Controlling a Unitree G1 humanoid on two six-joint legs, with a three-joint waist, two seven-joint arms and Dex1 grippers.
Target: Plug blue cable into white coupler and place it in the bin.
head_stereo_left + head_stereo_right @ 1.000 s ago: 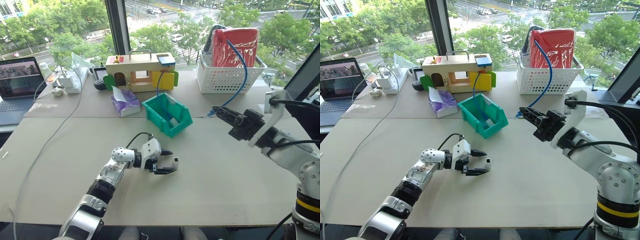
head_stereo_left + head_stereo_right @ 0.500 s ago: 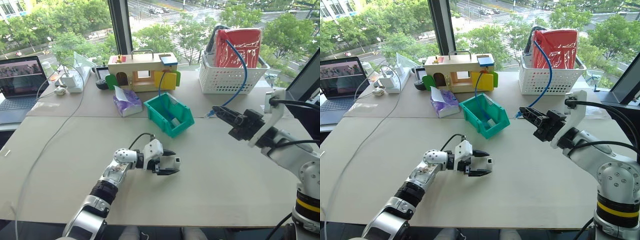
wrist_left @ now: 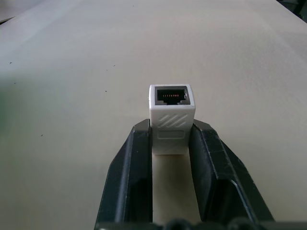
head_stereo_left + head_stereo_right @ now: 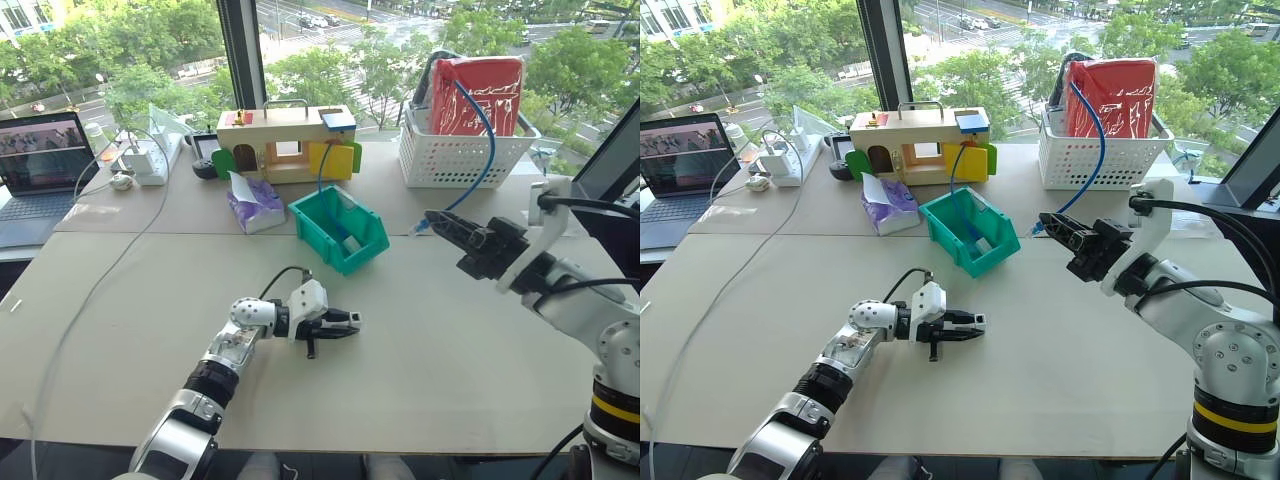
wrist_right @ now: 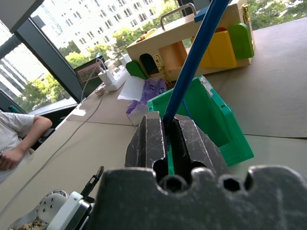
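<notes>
Left claw (image 4: 345,323): lies low on the pale tabletop (image 4: 450,350), its two black fingers pinching the tiny white rectangular plastic coupler (image 3: 171,115) by its side walls, the open socket facing up.
Right claw (image 4: 437,222): held up above the tabletop, well apart from the left one, pressed together on the thin light-blue network cable (image 4: 478,150) close to its plug end.
Cable's run: from the right claw it arcs up in front of the white lattice basket (image 4: 455,155) at the far edge.
Bin: the small teal-green plastic bin (image 4: 340,230) with the low front lip stands between the two claws and farther back, beside a purple tissue pack (image 4: 250,205).
Coupler handling: I judge it light, rigid and smooth-sided, so it could twist or slip in a pinch; a hold across the flat sides, leaving the socket clear, looks right.
Cable handling: soft and springy along its length, light, stiff only at the plug; a grip just behind the plug should keep the tip steerable. The clear latch tab is probably fragile.
Left wrist view: shows the socket's metal contacts and the ribbed face of the coupler, too small to read from the head views.
Right wrist view: shows a person's arm (image 5: 17,139) at the tabletop's far side.
Head views: show both claws and the gap between them.
</notes>
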